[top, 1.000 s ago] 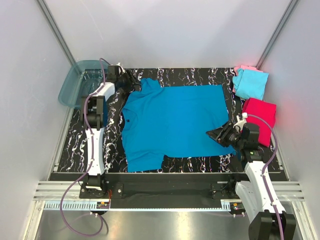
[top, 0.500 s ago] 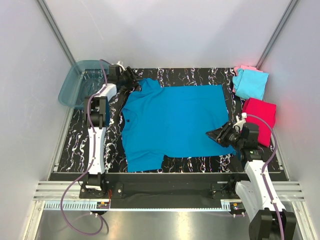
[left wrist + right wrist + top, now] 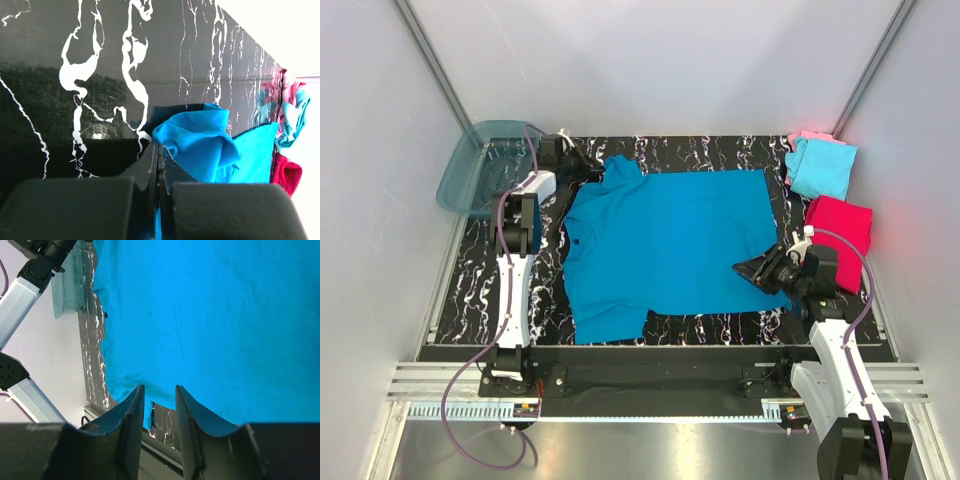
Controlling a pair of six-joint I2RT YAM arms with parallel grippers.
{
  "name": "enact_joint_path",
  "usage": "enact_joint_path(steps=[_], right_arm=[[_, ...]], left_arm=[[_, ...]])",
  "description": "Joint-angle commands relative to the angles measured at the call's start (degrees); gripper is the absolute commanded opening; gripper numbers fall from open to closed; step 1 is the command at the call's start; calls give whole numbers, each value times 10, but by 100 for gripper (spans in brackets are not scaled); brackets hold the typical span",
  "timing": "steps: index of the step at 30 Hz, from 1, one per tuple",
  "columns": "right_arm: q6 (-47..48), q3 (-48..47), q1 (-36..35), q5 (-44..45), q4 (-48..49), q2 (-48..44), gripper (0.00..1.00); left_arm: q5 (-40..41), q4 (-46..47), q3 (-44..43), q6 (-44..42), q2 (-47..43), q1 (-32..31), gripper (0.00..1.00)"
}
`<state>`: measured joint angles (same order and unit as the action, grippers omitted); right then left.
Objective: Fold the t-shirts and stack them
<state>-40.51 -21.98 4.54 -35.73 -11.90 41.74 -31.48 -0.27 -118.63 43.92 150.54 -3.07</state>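
Note:
The large teal-blue t-shirt [image 3: 670,240] lies spread flat on the black marbled table [image 3: 720,150]. At its far left corner my left gripper [image 3: 586,166] is low on the sleeve. In the left wrist view its jaws [image 3: 158,148] are pressed together with a sliver of blue cloth between them, and the sleeve [image 3: 200,142] bunches up just beyond the tips. My right gripper [image 3: 746,268] hovers well above the shirt's near right part. Its fingers [image 3: 134,407] stand apart, and the hem edge [image 3: 165,395] shows in the gap.
A light cyan shirt [image 3: 823,168] lies over a pale pink one [image 3: 806,137] at the far right corner, with a magenta-red one [image 3: 840,225] just nearer. A translucent teal tub [image 3: 475,170] stands off the table's far left corner. Grey walls close in both sides.
My left gripper has shifted slightly along the sleeve and shut on the cloth. The right gripper's jaws have narrowed a little; the shirt lies as before.

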Motion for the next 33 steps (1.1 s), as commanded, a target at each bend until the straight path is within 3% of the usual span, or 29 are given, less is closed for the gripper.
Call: enact_joint_path(steps=[1,17,26,29,33], right_arm=[[6,-23,3,-16,7,-6,37],[0,-17,2,-17,19,-10,36],[-7,-18,-3,-20,21,-22,35],[-8,-18,-7,-19,21,-25,35],[-6,-16,-9,-17,23,-29,35]], left_arm=[[-8,10,13,-12,-26,-2,0],[27,28,138,-51,-154,16,0],[18,-1,136,-56,-185,43,0],[-13,-46,106,-56,-163,43,19],[-13,-48,132,-45,-158,38,38]])
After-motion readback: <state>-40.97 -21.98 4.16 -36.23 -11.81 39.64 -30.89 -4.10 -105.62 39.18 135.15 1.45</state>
